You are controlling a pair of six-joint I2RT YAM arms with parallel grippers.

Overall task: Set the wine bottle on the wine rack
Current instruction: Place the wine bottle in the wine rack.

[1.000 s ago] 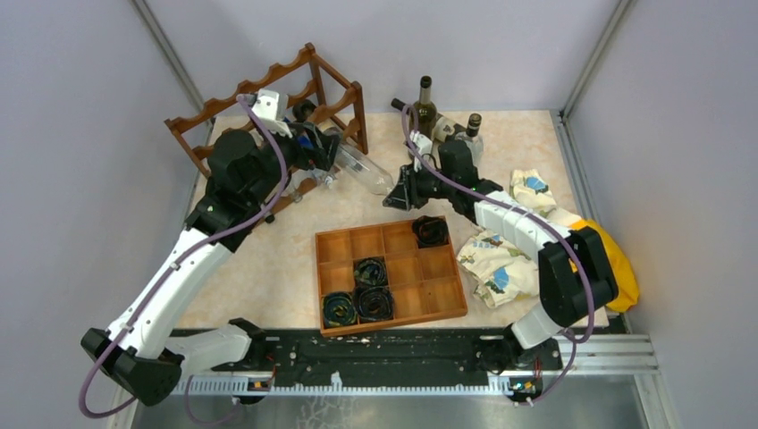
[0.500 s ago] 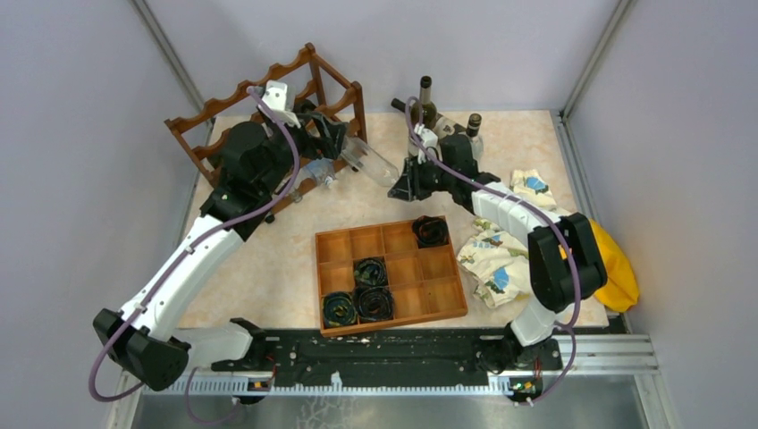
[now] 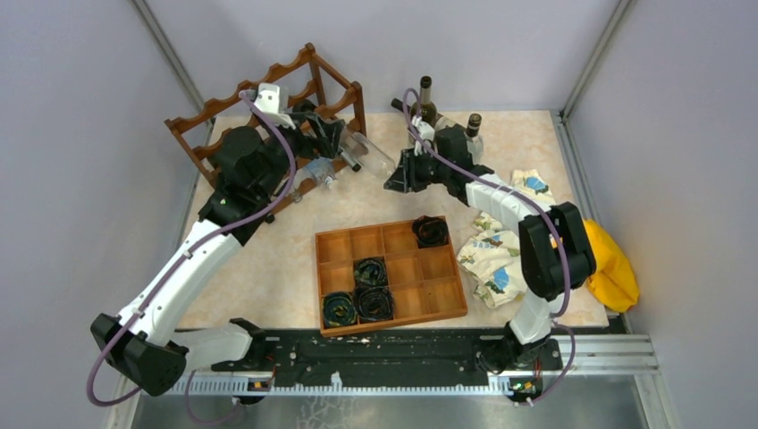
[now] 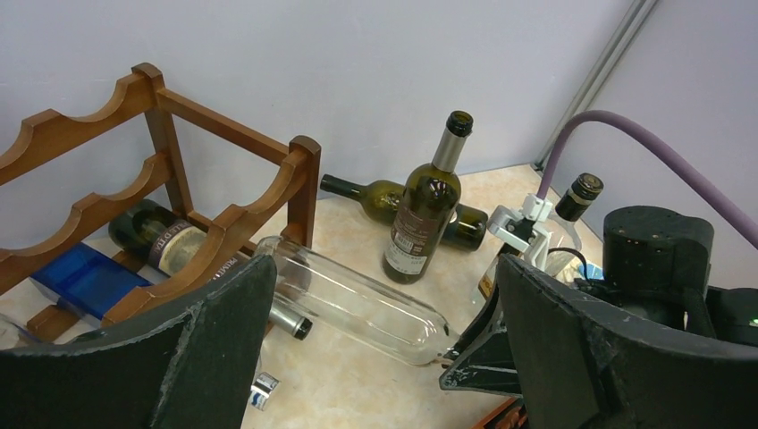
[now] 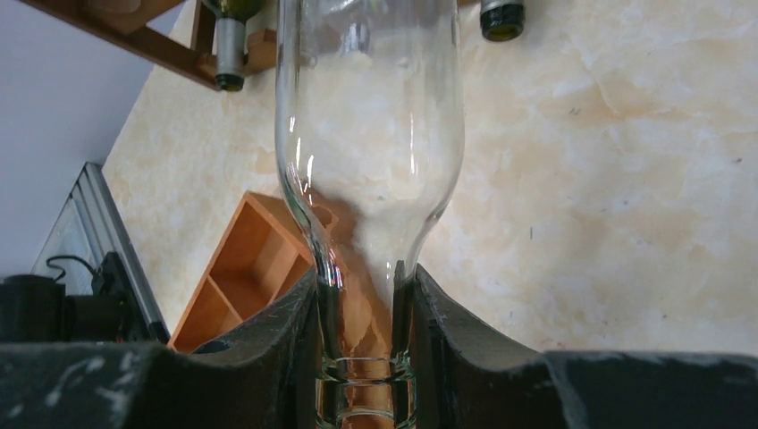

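Observation:
The wine bottle (image 3: 367,155) is clear glass and lies tilted, its base at the front rail of the dark reddish-brown wine rack (image 3: 268,79). My right gripper (image 3: 399,178) is shut on its neck, as the right wrist view (image 5: 362,335) shows. The bottle's body (image 5: 371,134) points at the rack (image 5: 134,31). My left gripper (image 3: 337,136) hovers open and empty over the bottle's base end. In the left wrist view the bottle (image 4: 357,299) lies between and below my spread fingers (image 4: 210,349), its base against the rack rail (image 4: 232,228).
A dark bottle (image 4: 156,234) and a blue object (image 4: 76,277) lie in the rack's bottom tier. Two dark bottles (image 3: 425,103) and a clear one stand or lie at the back. An orange-brown compartment tray (image 3: 340,246) holds black rolls. Patterned cloths (image 3: 496,264) and a yellow cloth (image 3: 619,268) lie right.
My left gripper has stayed open near the rack. My right arm has carried the bottle slightly back.

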